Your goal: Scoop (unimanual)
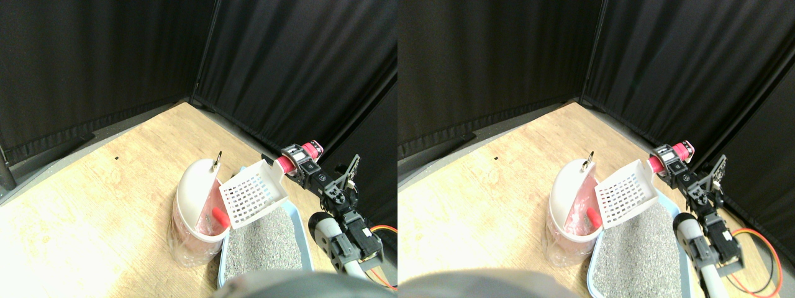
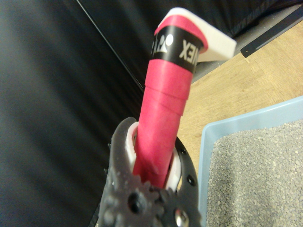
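Right tool (image 1: 302, 162) closed around the pink wrapped handle (image 2: 163, 118) of the white slotted scoop (image 1: 253, 191), scoop tilted over the white bin (image 1: 194, 186), red piece (image 1: 220, 216) at its rim seen only in stereo view, blue litter tray (image 2: 239, 125) with grey litter (image 1: 261, 242) on wooden floor (image 1: 93, 205), wrist view showing the grip up close

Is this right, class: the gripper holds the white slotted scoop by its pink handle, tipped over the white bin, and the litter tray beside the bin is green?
One thing is wrong: the litter tray is light blue, not green, as the stereo pair and wrist views show. The rest stands: the right gripper holds the white slotted scoop by its pink handle, tipped over the white bin.
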Robot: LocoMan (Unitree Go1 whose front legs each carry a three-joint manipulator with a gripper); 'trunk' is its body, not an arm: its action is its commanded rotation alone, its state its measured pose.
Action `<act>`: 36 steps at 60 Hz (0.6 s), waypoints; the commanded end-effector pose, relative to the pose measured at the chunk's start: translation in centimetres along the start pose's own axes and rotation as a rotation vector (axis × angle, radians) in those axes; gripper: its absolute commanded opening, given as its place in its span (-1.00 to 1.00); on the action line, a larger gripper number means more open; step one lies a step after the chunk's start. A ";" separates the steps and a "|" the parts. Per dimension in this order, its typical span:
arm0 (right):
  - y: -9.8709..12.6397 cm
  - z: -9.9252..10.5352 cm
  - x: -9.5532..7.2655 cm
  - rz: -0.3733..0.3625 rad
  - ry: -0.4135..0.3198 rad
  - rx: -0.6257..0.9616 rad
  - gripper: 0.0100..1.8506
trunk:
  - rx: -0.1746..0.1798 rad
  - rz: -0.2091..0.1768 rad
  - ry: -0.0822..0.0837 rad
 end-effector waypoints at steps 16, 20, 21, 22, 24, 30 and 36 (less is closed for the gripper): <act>-0.2 1.2 0.5 -0.064 0.093 -0.054 -0.81 | 0.002 0.045 0.011; -0.2 0.9 0.6 -0.066 0.095 -0.057 -0.73 | 0.002 0.045 0.011; -0.2 0.8 0.6 -0.068 0.093 -0.052 -0.74 | 0.002 0.045 0.011; -0.2 0.8 0.6 -0.069 0.092 -0.047 -0.75 | 0.002 0.045 0.011; -0.3 0.7 0.6 -0.077 0.093 -0.028 -0.74 | 0.007 0.042 0.014; -0.5 0.4 0.3 -0.082 0.057 -0.015 -0.73 | 0.013 0.029 0.014; -1.1 0.1 -0.1 -0.105 0.005 0.056 -0.78 | 0.022 0.018 0.016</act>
